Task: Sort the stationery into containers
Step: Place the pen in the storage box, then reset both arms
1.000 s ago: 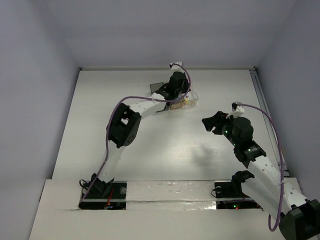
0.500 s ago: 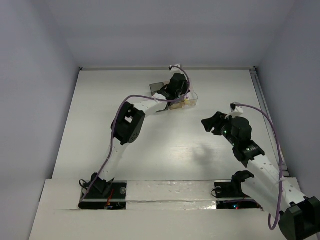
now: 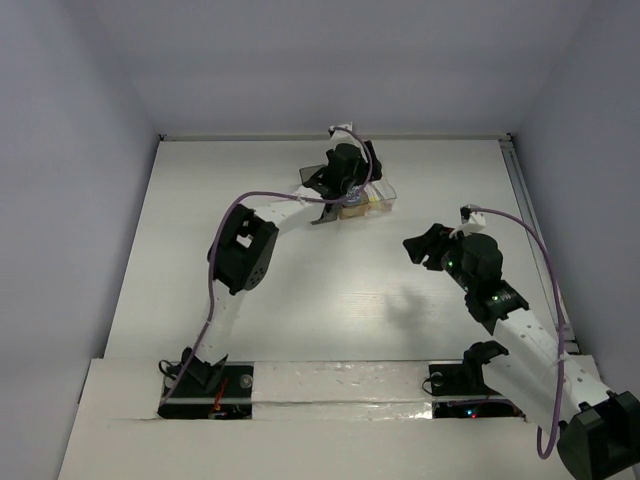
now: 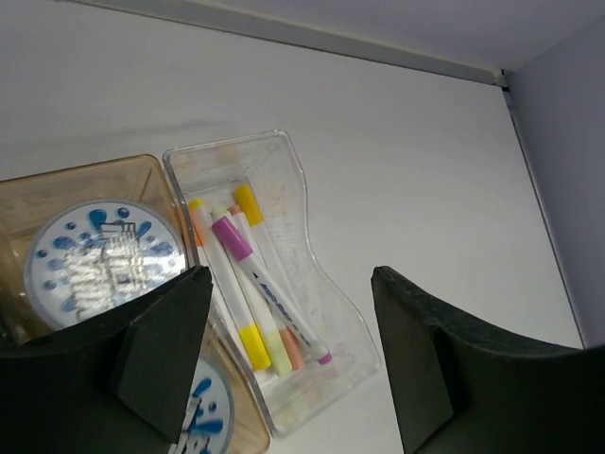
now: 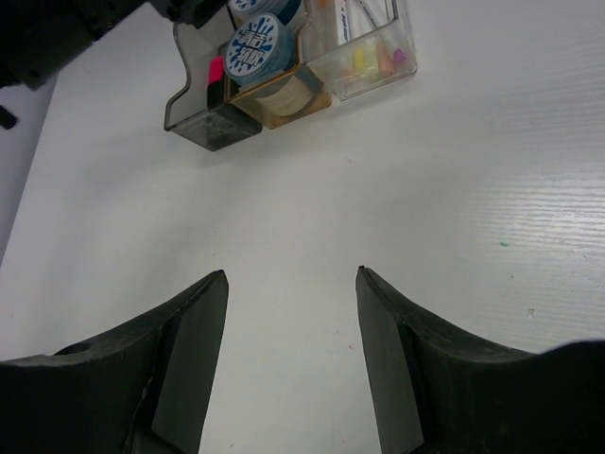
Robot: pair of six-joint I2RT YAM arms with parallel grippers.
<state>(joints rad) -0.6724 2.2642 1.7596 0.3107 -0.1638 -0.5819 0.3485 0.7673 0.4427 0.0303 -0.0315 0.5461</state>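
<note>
Left gripper [image 4: 288, 284] jaws apart, empty, above clear bin [image 4: 331, 293] holding pens [image 4: 248, 284]. Tape rolls [image 4: 95, 260] in amber bin [image 4: 57, 184]. Right gripper [image 5: 291, 279] apart, empty, over table [image 5: 454, 208]. Pink piece, possibly eraser [image 5: 216, 74], in dark bin [image 5: 203, 130].

Both arms were built alike. The left arm [image 3: 224, 308] and the right arm [image 3: 530, 345] had white links joined by bulky black joint housings. A lavender cable [image 3: 262, 196] looped loosely along the left arm and a second lavender cable [image 3: 551, 280] along the right, each meeting a small white connector [image 3: 472, 212] near the wrist. Small green lights [image 3: 495, 297] glowed on the right arm's black housings. The left gripper [image 4: 288, 312] and the right gripper [image 5: 291, 284] had broad, matte black, wedge-shaped fingers. The left base [image 3: 195, 378] and the right base [image 3: 465, 378] were black.
</note>
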